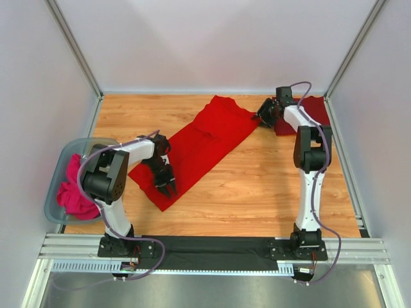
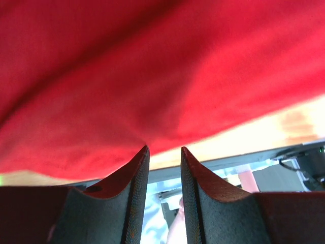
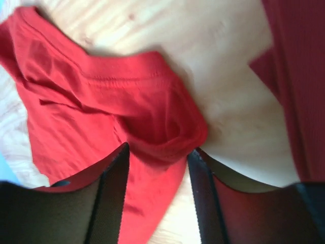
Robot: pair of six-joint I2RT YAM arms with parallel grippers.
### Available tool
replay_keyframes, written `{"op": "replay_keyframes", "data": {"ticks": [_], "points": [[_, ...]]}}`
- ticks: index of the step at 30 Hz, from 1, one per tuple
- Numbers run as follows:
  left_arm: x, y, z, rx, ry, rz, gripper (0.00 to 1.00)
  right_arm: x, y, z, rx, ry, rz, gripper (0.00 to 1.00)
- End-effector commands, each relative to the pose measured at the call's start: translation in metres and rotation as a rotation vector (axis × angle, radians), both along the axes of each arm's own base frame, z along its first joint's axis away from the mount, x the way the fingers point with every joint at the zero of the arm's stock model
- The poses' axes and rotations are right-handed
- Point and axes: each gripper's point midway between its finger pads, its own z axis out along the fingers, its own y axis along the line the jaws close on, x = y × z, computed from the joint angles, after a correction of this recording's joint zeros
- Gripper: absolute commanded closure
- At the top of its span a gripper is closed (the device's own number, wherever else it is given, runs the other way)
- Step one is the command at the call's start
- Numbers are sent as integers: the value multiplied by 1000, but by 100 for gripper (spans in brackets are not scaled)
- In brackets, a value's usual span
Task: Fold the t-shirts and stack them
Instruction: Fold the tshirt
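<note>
The left gripper (image 1: 168, 187) pinches the bright red t-shirt's (image 1: 200, 144) near hem; the right gripper (image 1: 264, 115) is closing on its far corner (bunched cloth between fingers), beside the maroon t-shirt (image 1: 314, 108).

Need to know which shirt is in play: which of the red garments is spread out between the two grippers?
The bright red t-shirt, lying diagonally mid-table. The maroon t-shirt lies folded flat in the far right corner, and the pink cloth is in the bin.

Clear bin (image 1: 56, 168) (left edge) holds pink cloth (image 1: 72, 192).
</note>
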Motion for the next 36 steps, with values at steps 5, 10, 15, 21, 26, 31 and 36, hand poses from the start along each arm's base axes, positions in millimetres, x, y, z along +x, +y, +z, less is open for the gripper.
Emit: {"op": "replay_keyframes", "data": {"ticks": [5, 10, 15, 21, 26, 31, 36], "points": [[-1, -25, -10, -12, 77, 52, 61, 40, -7, -9, -5, -49, -32, 66], [-3, -80, 12, -108, 101, 29, 60, 68, -14, -14, -9, -84, -17, 75], [20, -117, 64, -180, 31, -32, 56, 97, -37, 4, -1, -184, -27, 66], [49, -81, 88, -26, -142, -124, 53, 81, -39, 45, -11, -183, -24, 46], [75, -9, 78, 134, -260, -166, 54, 1, -21, 54, -50, -22, -53, 40], [101, 58, 76, 218, -335, -97, 56, -106, 28, 92, -84, 54, -81, 39], [117, 102, 79, 239, -374, -16, 56, -217, 133, 77, -49, 192, 20, 41]]}}
